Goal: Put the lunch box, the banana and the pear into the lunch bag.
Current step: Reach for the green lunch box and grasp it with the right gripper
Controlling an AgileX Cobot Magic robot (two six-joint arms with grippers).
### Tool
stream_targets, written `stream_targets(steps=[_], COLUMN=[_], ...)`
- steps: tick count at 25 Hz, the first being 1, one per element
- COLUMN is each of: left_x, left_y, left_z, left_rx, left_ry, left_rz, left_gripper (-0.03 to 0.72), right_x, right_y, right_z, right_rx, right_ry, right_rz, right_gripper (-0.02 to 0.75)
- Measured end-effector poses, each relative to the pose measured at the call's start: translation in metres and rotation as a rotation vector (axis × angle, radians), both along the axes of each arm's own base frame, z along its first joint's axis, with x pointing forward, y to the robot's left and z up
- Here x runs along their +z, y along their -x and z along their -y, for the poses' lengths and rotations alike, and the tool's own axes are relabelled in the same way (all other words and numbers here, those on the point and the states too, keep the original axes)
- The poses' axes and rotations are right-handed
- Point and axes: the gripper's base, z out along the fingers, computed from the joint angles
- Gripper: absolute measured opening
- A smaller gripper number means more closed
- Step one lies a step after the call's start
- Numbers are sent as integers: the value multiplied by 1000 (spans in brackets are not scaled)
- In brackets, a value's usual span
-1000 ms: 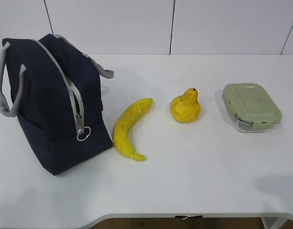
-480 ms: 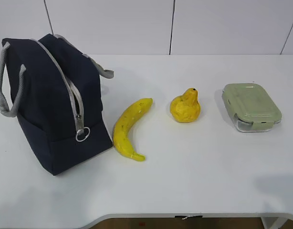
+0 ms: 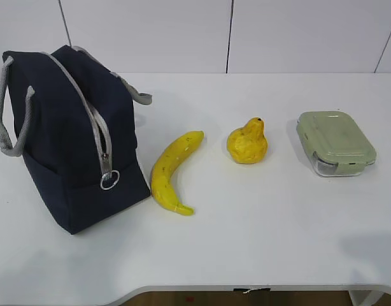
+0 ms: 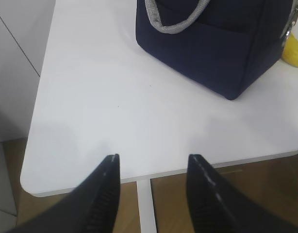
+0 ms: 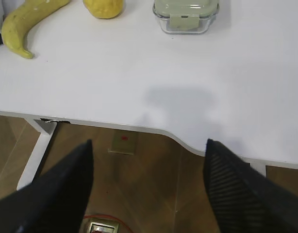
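Lunch bag [image 3: 71, 137], navy with grey webbing handles [image 3: 11, 118], stood at the left end of the white surface [image 3: 246, 236], its grey zipper running over the top and down the near end to a ring pull [image 3: 110, 179] that hung low on that end. From the exterior view the zipper looked open, though the top of the bag could not be seen well. The banana [image 3: 172, 171] lay just beside the bag's right lower corner, curved, its stem end pointing toward the near edge. The pear [image 3: 247, 144] sat upright to the right of the banana, apart from it, dark stem tip upward. The lunch box [image 3: 335, 142] rested farther right, well apart from the pear, its pale green lid clipped on.

Neither arm appeared in the exterior view. In the left wrist view the left hand [image 4: 151, 194] hovered over the near left edge of the surface, fingers parted with nothing between them, the bag ahead of it. In the right wrist view the right hand [image 5: 149, 194] hung off the near edge above the wooden floor [image 5: 139, 194], fingers spread wide and released, with the banana, pear and lunch box in a row ahead.
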Motion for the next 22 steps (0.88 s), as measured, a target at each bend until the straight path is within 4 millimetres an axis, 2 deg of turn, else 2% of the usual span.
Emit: stream_targets(steps=[22], left_x=[0], left_y=[0], left_z=[0], left_rx=[0], left_ry=[0], left_rz=[0], left_gripper=[341], right_x=[0], right_y=[0], right_z=[0], right_rx=[0], right_ry=[0], right_rz=[2], right_gripper=[557])
